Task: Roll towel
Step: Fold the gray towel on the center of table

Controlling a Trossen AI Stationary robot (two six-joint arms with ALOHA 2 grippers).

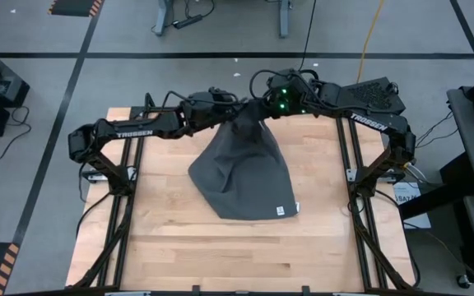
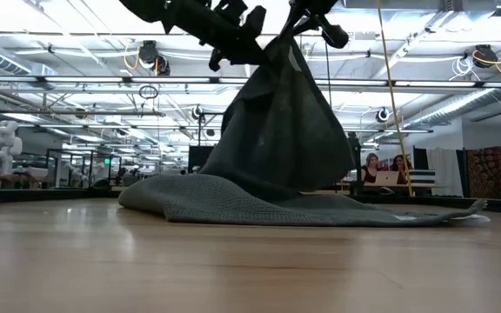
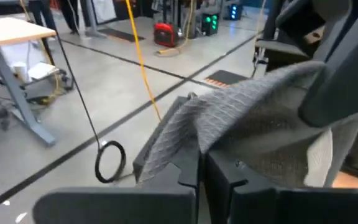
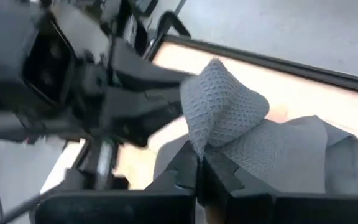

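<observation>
Left fingers [image 3: 202,167] and right fingers [image 4: 199,169] pinched on lifted towel [image 1: 245,177]

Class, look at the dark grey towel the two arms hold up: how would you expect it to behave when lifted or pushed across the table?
Probably floppy: the towel hangs in a cone from the left pincer and right pincer, its lower part still spread on the table. Likely light, since small pinches hold it. Pushed, it would probably bunch up rather than slide.

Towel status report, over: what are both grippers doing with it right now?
Left gripper shut on towel. Right gripper shut on it too. Top lifted, bottom on table. Nothing in the way.
</observation>
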